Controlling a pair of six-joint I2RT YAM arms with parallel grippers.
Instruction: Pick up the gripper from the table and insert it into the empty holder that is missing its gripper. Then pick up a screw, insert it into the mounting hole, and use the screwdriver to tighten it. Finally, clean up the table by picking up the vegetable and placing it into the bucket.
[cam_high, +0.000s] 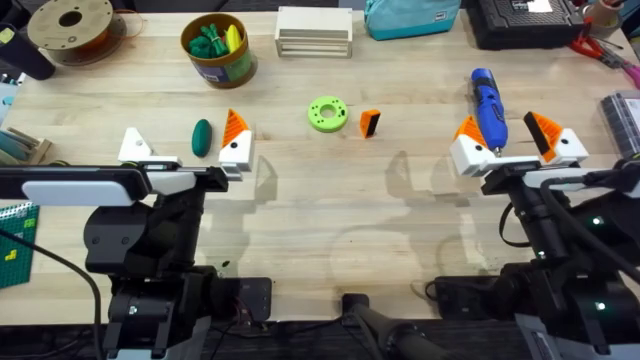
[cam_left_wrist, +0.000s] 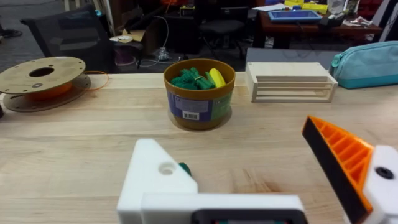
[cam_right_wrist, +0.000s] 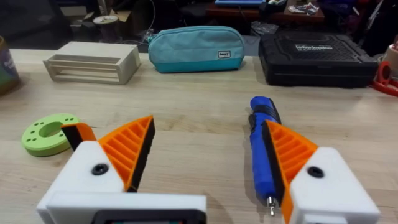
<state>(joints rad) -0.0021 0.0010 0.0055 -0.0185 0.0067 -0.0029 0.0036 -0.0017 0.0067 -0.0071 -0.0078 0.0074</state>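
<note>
Bright green ring disc (cam_high: 326, 113) mid-table. Brown filament spool (cam_high: 71, 22) far left corner. Slatted wooden box (cam_high: 314, 32) at back, teal pouch (cam_high: 410, 17) beside it, black case (cam_high: 526, 20) further right. Red scissors (cam_high: 598, 45) at right edge.

Orange wedge gripper (cam_high: 369, 123) lies on the table (cam_high: 320, 220) beside blue screwdriver (cam_high: 488, 108).

Bright, even overhead light on the table (cam_high: 300, 200); soft shadows just below the fingers, arms blurred nr camera, bkgd room dim behind table.
</note>
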